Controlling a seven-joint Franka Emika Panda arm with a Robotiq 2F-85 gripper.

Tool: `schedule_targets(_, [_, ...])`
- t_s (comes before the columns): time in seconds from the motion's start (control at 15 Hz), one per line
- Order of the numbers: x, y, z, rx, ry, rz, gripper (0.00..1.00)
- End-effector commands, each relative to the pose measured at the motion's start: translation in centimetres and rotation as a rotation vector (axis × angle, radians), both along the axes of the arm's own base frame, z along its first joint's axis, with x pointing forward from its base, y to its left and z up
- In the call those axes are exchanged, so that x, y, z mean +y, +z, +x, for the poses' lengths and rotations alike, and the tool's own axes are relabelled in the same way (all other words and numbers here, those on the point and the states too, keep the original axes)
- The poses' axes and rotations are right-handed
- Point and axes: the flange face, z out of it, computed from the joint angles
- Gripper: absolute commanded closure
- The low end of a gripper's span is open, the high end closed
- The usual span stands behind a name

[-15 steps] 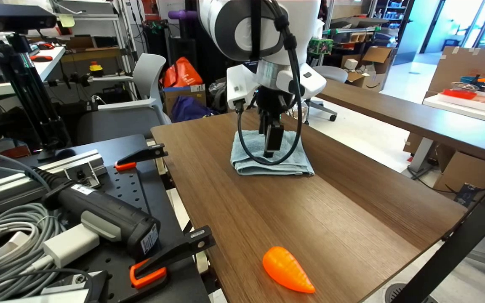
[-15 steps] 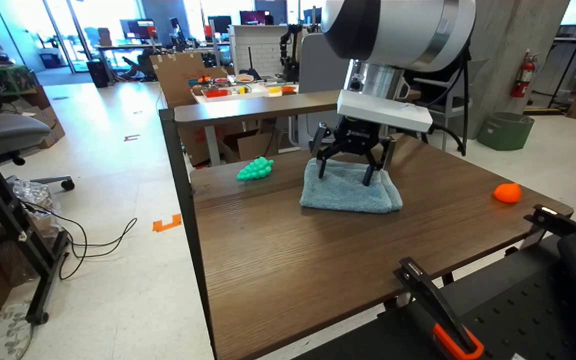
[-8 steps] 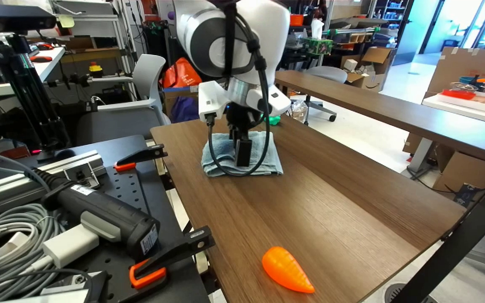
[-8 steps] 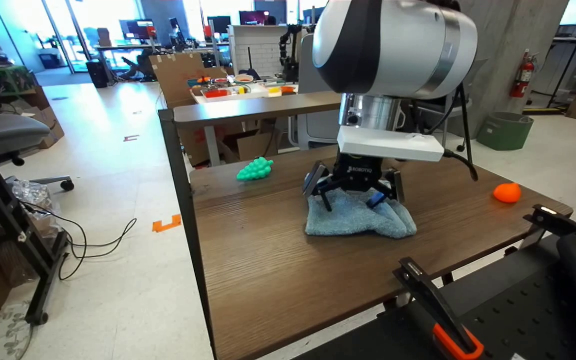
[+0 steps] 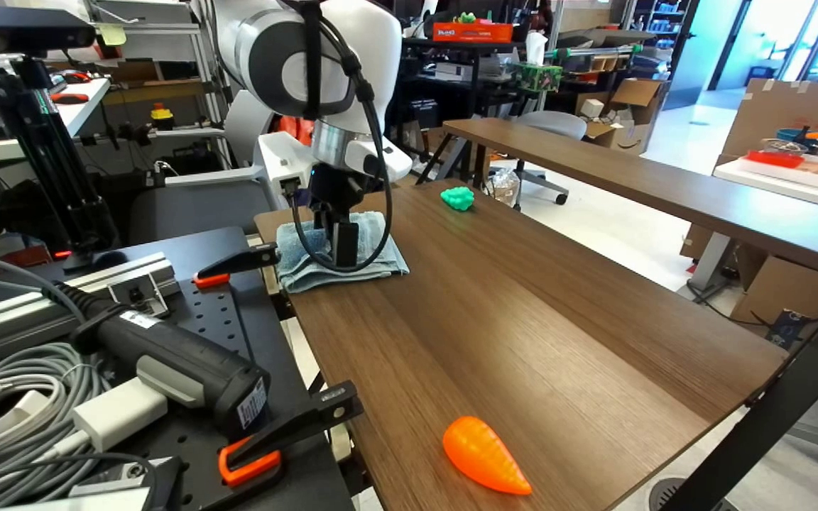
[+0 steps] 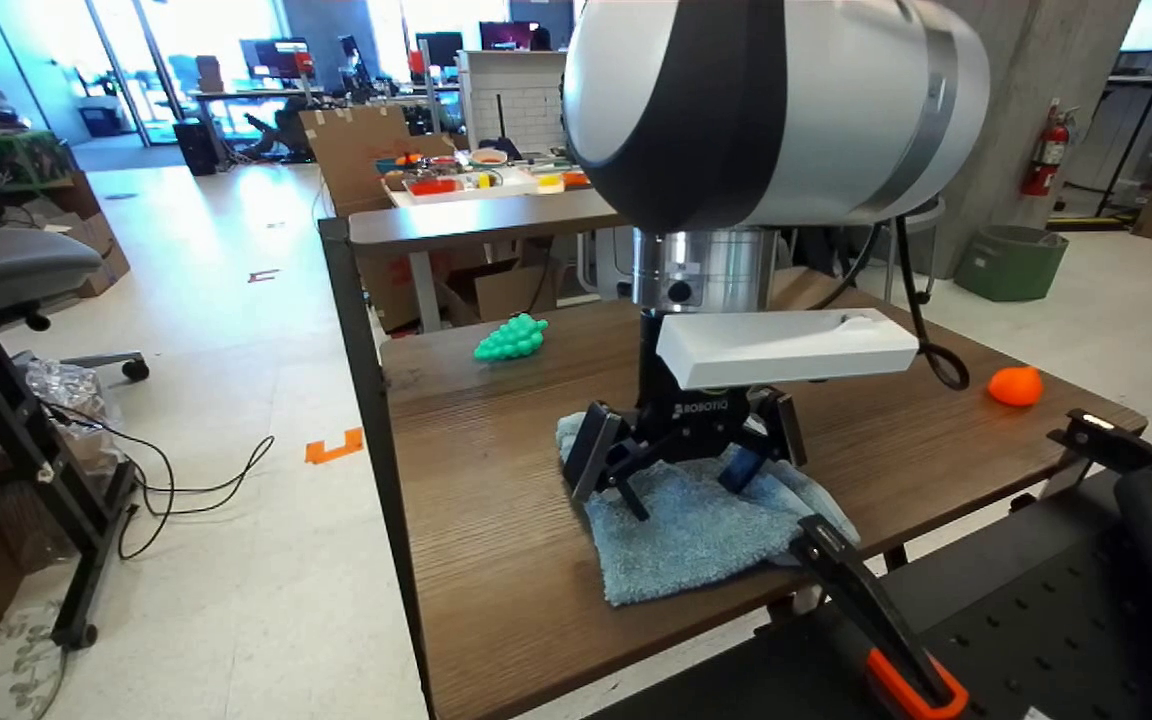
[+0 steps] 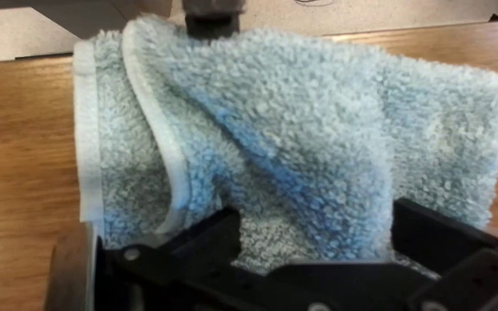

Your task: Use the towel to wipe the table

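The towel (image 6: 671,560), a pale blue-grey rumpled cloth, lies on the dark brown table (image 6: 496,560) at the edge beside the black bench; it also shows in an exterior view (image 5: 385,264). In the wrist view the towel (image 7: 296,95) fills most of the picture, with a diagonal fold. My gripper (image 6: 688,502) points down onto the towel, fingers spread apart. In the wrist view the gripper (image 7: 316,216) has bunched towel between its separated fingers, which press on the cloth. The finger undersides are hidden.
An orange carrot-like toy (image 5: 483,454) and a green grape-like toy (image 6: 511,337) lie on the table. A black and orange clamp (image 5: 242,261) on the bench (image 5: 203,319) reaches close to the towel's edge. A black post (image 6: 366,400) stands at a table side.
My gripper and the towel have slid together across the table toward the edge by the bench and clamps. The towel has become more rumpled and turned a little. The toys have not moved.
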Motion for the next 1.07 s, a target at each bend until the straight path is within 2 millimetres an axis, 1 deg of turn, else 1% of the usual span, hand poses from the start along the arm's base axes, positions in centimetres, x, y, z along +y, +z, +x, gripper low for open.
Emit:
schedule_targets(0.0, [-3.8, -0.6, 3.1, -0.013, -0.083, -0.02, 0.0])
schedule_targets(0.07, [-5.1, -0.3, 4.5, -0.034, -0.127, -0.028, 0.0])
schedule_targets(0.13, [-6.9, -0.1, 5.9, -0.053, -0.173, -0.035, 0.0])
schedule_targets(0.27, [-10.0, 0.4, 8.2, -0.086, -0.244, -0.051, 0.0])
schedule_targets(0.33, [-11.3, 0.6, 8.7, -0.084, -0.266, -0.066, 0.0])
schedule_targets(0.4, [-12.1, 0.8, 8.5, -0.084, -0.27, -0.077, 0.0])
schedule_targets(0.47, [-12.4, 0.3, 8.2, -0.087, -0.251, -0.081, 0.0])
schedule_targets(0.53, [-12.0, 0.3, 7.0, -0.077, -0.23, -0.097, 0.0])
schedule_targets(0.6, [-11.7, -0.1, 6.0, -0.065, -0.201, -0.105, 0.0])
schedule_targets(0.8, [-10.0, -1.2, 2.1, 0.006, -0.086, -0.141, 0.0])
schedule_targets(1.0, [-8.2, -1.0, -1.7, 0.061, 0.035, -0.169, 0.0])
